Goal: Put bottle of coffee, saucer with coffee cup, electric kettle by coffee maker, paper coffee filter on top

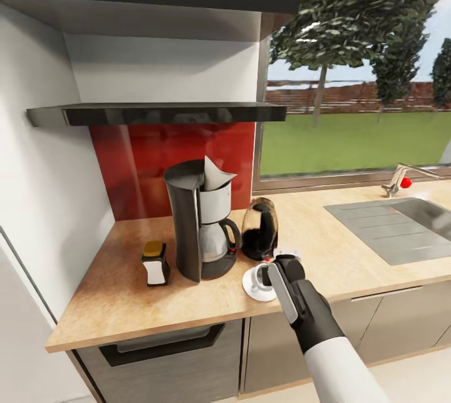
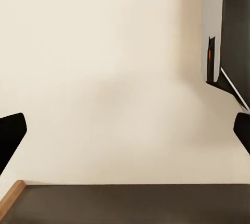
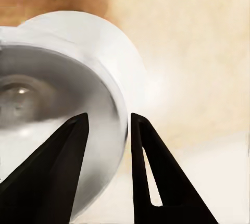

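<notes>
The right gripper (image 1: 270, 273) is at the coffee cup (image 1: 259, 279), w/ one finger inside and one outside, jaws partly open around the rim. The cup sits on the saucer (image 1: 250, 290), just in front of the electric kettle (image 1: 259, 229) on the countertop (image 1: 119, 303). The coffee maker (image 1: 202, 228) stands beside the kettle, a paper filter (image 1: 216, 175) on top. The bottle of coffee (image 1: 155, 263) is on its other side. The left gripper (image 2: 125, 130) is wide open & holds nothing.

Bright, even daylight fills the head view from the window (image 1: 357, 77) up and right of the right hand (image 1: 270, 273), leaving only soft shadows on the tabletop (image 1: 125, 290). The render looks slightly soft. Close up, the coffee cup (image 3: 57, 104) shows pale glare and blurred edges.
</notes>
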Robot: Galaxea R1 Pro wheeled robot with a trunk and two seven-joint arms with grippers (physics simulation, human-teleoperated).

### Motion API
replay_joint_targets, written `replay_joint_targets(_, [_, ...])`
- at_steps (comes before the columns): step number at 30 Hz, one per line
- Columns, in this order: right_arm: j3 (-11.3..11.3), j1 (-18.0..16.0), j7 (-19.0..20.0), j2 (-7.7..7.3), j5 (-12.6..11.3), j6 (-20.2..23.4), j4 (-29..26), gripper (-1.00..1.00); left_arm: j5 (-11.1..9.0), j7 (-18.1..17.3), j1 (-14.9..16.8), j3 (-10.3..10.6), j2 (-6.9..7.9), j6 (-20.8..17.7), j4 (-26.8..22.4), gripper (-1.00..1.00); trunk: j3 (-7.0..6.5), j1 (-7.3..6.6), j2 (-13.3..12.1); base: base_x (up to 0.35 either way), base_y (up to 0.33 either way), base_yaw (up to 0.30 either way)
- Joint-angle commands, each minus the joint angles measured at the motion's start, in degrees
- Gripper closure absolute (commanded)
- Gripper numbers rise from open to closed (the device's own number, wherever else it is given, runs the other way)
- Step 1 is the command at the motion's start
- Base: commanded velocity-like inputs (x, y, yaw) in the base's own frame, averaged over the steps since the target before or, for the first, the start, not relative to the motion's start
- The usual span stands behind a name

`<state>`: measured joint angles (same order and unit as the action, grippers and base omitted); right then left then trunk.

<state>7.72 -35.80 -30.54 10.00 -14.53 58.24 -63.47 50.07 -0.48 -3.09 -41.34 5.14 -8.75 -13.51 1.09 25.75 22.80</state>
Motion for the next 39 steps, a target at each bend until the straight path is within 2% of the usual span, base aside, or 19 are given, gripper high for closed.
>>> replay_joint_targets(1, [0.0, -0.1, -0.6, 0.00, -0.4, 0.2, 1.2, 1.00, 0.2, -0.1, 0.0, -0.2, -0.04, -0.2, -0.1, -1.00, 0.11, 0.03, 0.1, 0.000, 0.000, 0.000])
replay_joint_targets(8, [-0.1, -0.2, -0.6, 0.00, -0.4, 0.7, 5.1, 1.00, 0.3, -0.1, 0.0, -0.3, -0.12, -0.5, -0.1, -1.00, 0.11, 0.03, 0.1, 0.000, 0.000, 0.000])
replay_joint_targets(20, [-0.1, -0.4, -0.6, 0.00, -0.3, 1.8, 5.1, 1.00, 0.3, -0.1, 0.0, -0.2, -0.13, -0.5, -0.1, -1.00, 0.11, 0.03, 0.1, 0.000, 0.000, 0.000])
replay_joint_targets(31, [-0.1, -2.9, -0.6, 0.00, 0.2, 1.8, 5.3, 1.00, 0.3, -0.1, 0.0, -0.3, -0.13, -0.5, -0.1, -1.00, 0.11, 0.03, 0.1, 0.000, 0.000, 0.000])
replay_joint_targets(37, [-0.1, -4.7, -0.6, 0.00, 5.0, 1.8, 5.5, 1.00, 0.4, -0.1, 0.1, -0.3, -0.19, -0.5, -0.1, -1.00, 0.11, 0.03, 0.1, 0.000, 0.000, 0.000])
replay_joint_targets(39, [-0.1, -4.9, -0.7, 0.00, 5.9, 1.8, 5.5, 1.00, 0.3, -0.1, 0.1, -0.3, -0.15, -0.6, -0.1, -1.00, 0.11, 0.03, 0.1, 0.000, 0.000, 0.000])
